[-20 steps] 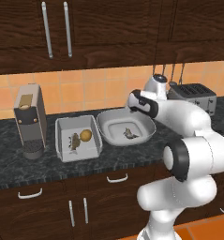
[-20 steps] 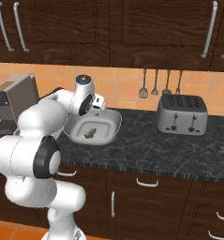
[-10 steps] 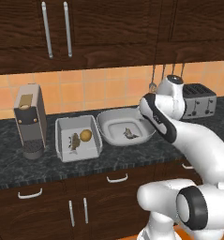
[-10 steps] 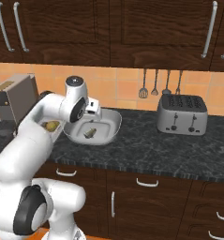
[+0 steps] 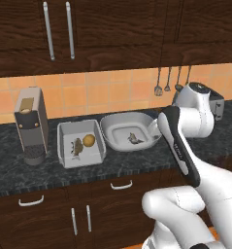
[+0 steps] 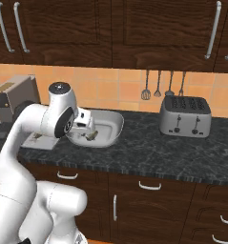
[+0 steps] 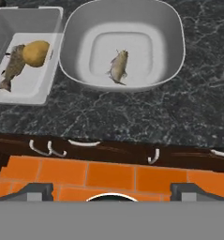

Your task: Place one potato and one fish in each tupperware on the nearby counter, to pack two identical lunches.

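On the dark counter [image 6: 149, 152] stand two tupperware. The deep square box [image 5: 65, 141] [image 7: 29, 18] holds a potato [image 5: 89, 140] [image 7: 35, 52] and a fish [image 5: 76, 146] [image 7: 11, 69]. Right of it, the wide rounded dish [image 5: 112, 127] [image 7: 132, 11] [image 6: 116, 125] holds one fish [image 5: 133, 138] [image 7: 119, 65]. My gripper [image 7: 112, 191] [image 6: 85, 127] is open and holds nothing. It hangs in front of the counter edge, looking back down at both containers. In the left base view my arm covers the dish's right rim.
A coffee machine [image 5: 30, 124] stands left of the square box. Further right along the counter sits a silver toaster [image 6: 184, 116], with utensils [image 6: 158, 86] hanging on the tiled wall above. Drawers with curved handles [image 7: 83, 143] lie below, and dark cabinets overhang.
The hand has drawn back from over the rounded dish toward the counter's front edge. The fish stays lying in the dish. The jaws stay wide.
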